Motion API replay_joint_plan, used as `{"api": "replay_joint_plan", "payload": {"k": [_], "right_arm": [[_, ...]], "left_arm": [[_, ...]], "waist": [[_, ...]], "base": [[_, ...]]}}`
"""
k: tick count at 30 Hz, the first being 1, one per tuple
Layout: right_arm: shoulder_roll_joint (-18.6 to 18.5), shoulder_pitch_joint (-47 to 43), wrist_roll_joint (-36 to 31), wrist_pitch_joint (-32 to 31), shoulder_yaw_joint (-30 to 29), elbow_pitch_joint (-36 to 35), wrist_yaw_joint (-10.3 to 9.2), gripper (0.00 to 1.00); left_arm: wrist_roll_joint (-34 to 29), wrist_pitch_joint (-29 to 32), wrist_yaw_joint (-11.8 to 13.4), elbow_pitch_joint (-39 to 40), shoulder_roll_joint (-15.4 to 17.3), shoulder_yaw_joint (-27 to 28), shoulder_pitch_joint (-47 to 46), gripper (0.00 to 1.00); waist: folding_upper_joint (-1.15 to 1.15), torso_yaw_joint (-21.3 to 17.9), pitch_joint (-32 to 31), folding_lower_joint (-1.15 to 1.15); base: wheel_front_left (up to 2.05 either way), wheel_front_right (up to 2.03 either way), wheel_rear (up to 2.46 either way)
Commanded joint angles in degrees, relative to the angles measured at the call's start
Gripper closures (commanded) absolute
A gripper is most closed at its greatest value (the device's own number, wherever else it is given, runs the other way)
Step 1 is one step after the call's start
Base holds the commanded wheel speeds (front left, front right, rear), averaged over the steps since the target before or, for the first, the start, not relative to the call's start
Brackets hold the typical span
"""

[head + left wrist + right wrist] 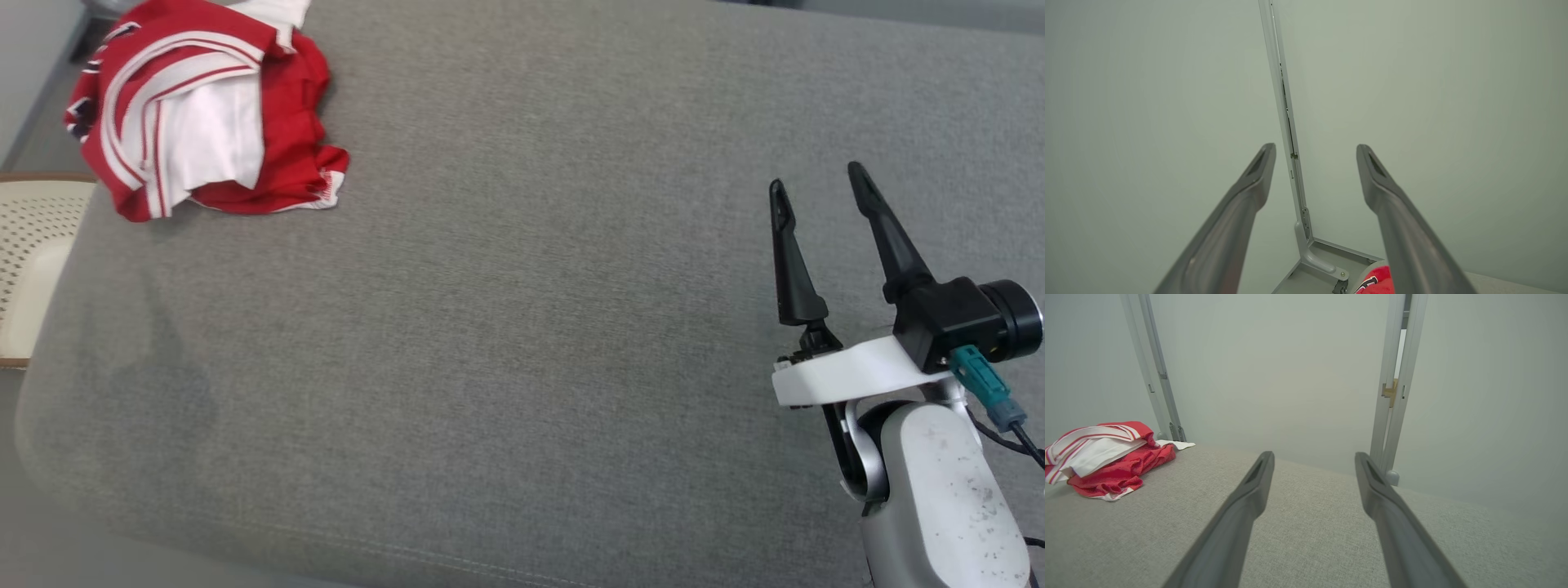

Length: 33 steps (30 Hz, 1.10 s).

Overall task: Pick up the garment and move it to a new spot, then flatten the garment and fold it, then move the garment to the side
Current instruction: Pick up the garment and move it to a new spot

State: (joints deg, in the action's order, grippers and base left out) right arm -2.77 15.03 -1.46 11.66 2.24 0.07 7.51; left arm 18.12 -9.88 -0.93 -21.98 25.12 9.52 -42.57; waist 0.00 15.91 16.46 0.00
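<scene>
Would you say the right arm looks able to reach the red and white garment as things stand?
Probably, with a long stretch: the right gripper is open, and nothing lies on the grey cushion between it and the garment at the far left.

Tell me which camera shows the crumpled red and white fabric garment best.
The head view: the crumpled red and white fabric garment lies nearly whole from above, at the far left of the grey upholstered surface. The right wrist view shows the garment side-on; the left wrist view catches its red corner.
</scene>
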Motion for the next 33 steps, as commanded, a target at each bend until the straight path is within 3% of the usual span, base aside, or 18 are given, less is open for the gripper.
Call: {"api": "replay_joint_plan", "payload": {"k": [1,12,25,33], "right_arm": [[-0.19,1.19,-0.69,-0.37,-0.13,-1.15,-0.04,0.0],[-0.17,1.27,-4.02,-2.8,-2.55,-9.84,-0.04,0.0],[-0.47,0.1,-4.65,-4.4,-2.91,-14.98,-0.04,0.0],[-0.57,0.09,-4.25,-4.44,-2.3,-14.75,-0.04,0.0]], "left_arm": [[0.42,0.39,-0.39,-1.33,1.18,0.21,-2.33,0.0],[-0.52,4.89,-3.35,-15.46,6.07,-3.37,-15.47,0.0],[0.54,18.4,-6.23,-34.77,6.46,-10.67,-23.23,0.0],[4.45,27.46,-6.59,-42.06,4.08,-13.49,-22.46,0.0]], "waist": [[0.0,-8.34,8.51,0.0],[0.0,-12.99,16.8,0.0],[0.0,-13.76,20.47,0.0],[0.0,-13.34,20.27,0.0]], "base": [[0.0,0.0,0.0],[0.0,0.0,0.0],[0.0,0.0,0.0],[0.0,0.0,0.0]]}}
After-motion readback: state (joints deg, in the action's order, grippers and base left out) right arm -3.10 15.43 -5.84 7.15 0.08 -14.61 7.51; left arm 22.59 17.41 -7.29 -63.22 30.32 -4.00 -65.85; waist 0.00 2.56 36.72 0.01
